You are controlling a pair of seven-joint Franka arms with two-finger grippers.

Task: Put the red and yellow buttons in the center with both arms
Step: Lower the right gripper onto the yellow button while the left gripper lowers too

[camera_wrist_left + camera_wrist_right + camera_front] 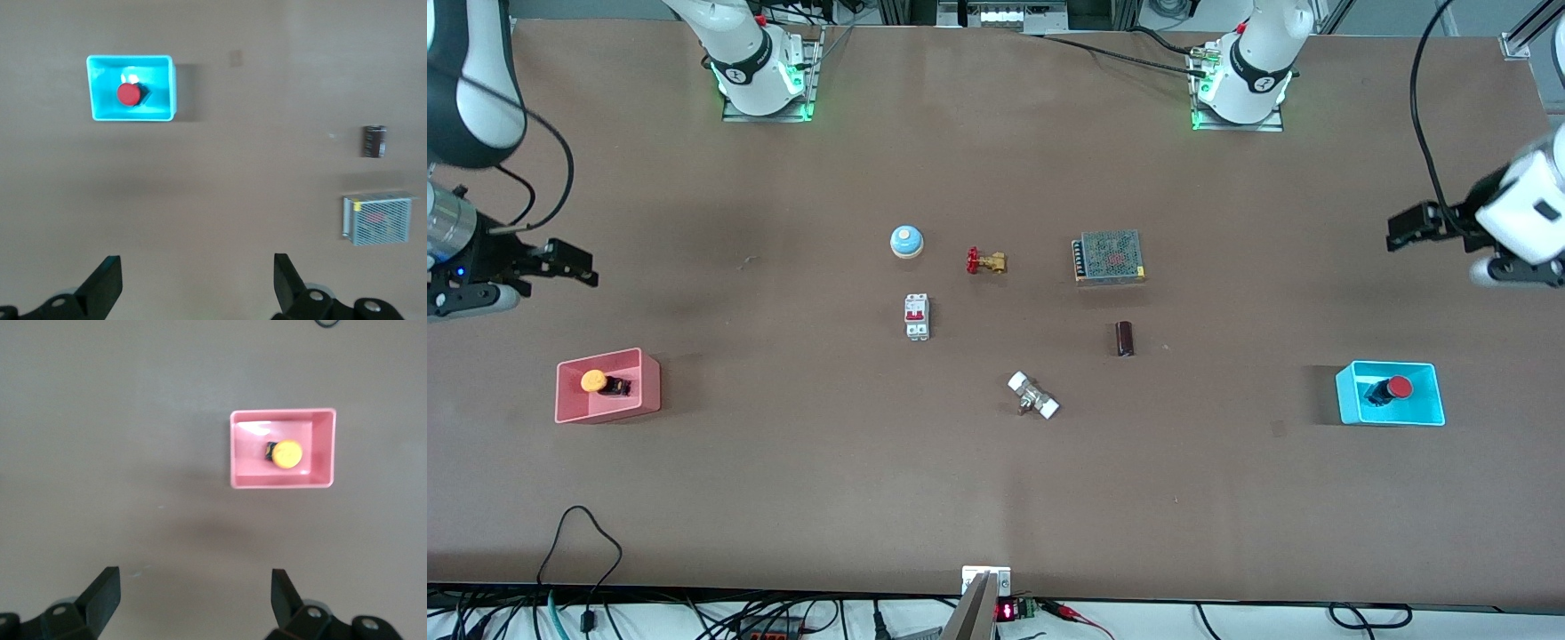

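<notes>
The red button [1396, 388] lies in the cyan bin [1392, 420] at the left arm's end of the table; it also shows in the left wrist view [129, 94] inside the bin [133, 117]. The yellow button [596, 381] lies in the pink bin [605, 411] at the right arm's end; it also shows in the right wrist view [287, 454] inside the bin [280, 480]. My left gripper [1409, 227] [198, 287] is open and empty, up over bare tabletop, apart from the cyan bin. My right gripper [569, 262] [195, 603] is open and empty, up over bare tabletop, apart from the pink bin.
In the middle of the table lie a blue dome [906, 241], a brass valve with a red handle [986, 261], a mesh-covered metal box [1109, 257], a white breaker [917, 316], a dark cylinder [1125, 339] and a white-ended fitting [1033, 396].
</notes>
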